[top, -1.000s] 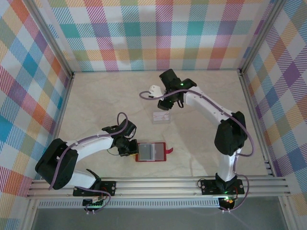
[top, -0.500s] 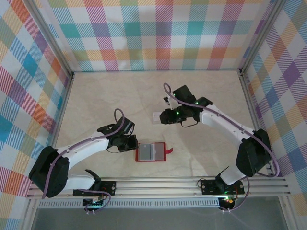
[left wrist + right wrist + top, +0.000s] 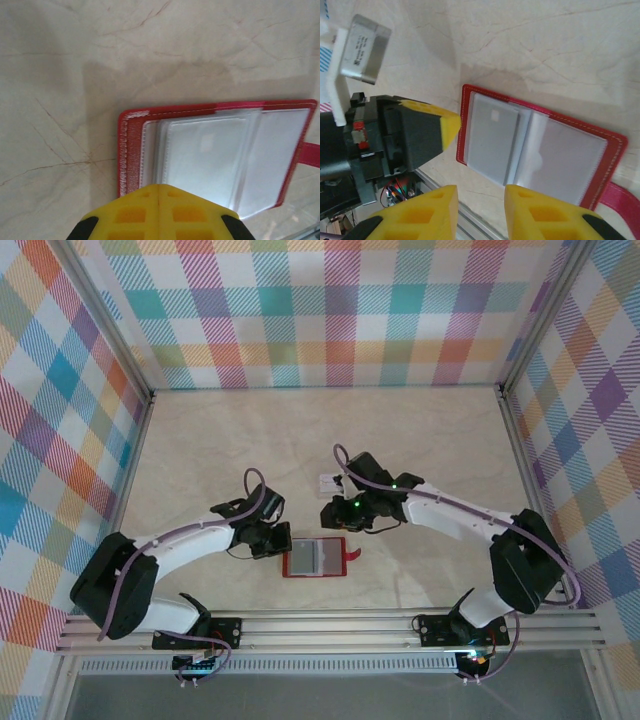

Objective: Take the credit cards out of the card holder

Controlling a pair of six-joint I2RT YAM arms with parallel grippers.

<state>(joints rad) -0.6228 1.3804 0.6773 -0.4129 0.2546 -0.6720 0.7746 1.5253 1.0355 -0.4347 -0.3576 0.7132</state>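
Note:
The red card holder (image 3: 315, 557) lies open and flat near the table's front, its snap tab (image 3: 352, 554) pointing right. A pale grey credit card (image 3: 492, 137) sits in the left clear pocket, also seen in the left wrist view (image 3: 207, 160). My left gripper (image 3: 278, 540) is shut, with nothing between its fingers. Its yellow tip (image 3: 159, 186) rests at the holder's left edge (image 3: 127, 150). My right gripper (image 3: 481, 192) hovers open just behind and above the holder (image 3: 540, 145), holding nothing. A small pale card (image 3: 326, 480) lies on the table behind the right gripper, partly hidden by the arm.
The marble-look table (image 3: 220, 450) is walled by plaid panels on three sides. An aluminium rail (image 3: 330, 625) runs along the front edge, close below the holder. The left arm's yellow fingertip (image 3: 451, 125) and its wrist camera (image 3: 365, 50) stand close to my right fingers.
My right arm swung from the back of the table forward and down to the holder, jaws narrowing a little. The left gripper closed fully beside the holder's left edge. The holder stayed put.

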